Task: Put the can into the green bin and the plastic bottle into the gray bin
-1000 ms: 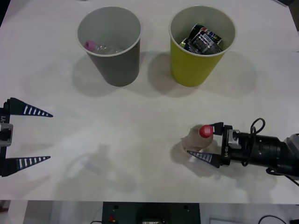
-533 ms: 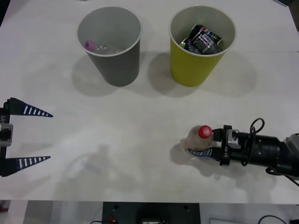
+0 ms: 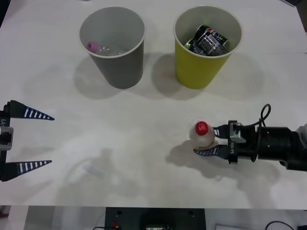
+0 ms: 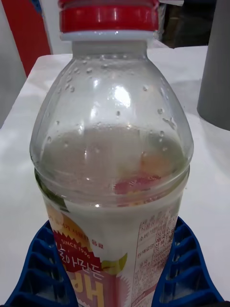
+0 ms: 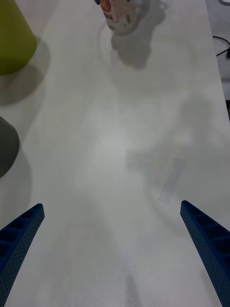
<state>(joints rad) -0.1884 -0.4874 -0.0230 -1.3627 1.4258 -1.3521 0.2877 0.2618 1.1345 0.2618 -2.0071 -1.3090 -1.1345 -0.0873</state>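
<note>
Front view shows the right gripper [image 3: 209,141] reaching in from the right edge of the white bench [image 3: 144,143], its blue fingers clamped on the plastic bottle [image 3: 201,133], one on the far side and one on the near side. That bottle is held upright just above the near right part of the bench, red cap facing up. From the right wrist view, the plastic bottle [image 4: 112,158] sits between two ribbed blue fingers [image 4: 36,271] that press its labelled lower body; droplets cling inside its clear shoulder.

At the far side, the green bin [image 3: 207,45] stands to the right and holds crushed dark cans [image 3: 208,40]. Just beside it on the left, apart from it, stands the gray bin [image 3: 112,45], with a clear pink-capped bottle [image 3: 98,47] lying inside.

At the near left edge, the left gripper [image 3: 26,139] hovers over bare bench, well apart from everything, its fingers spread wide.
</note>
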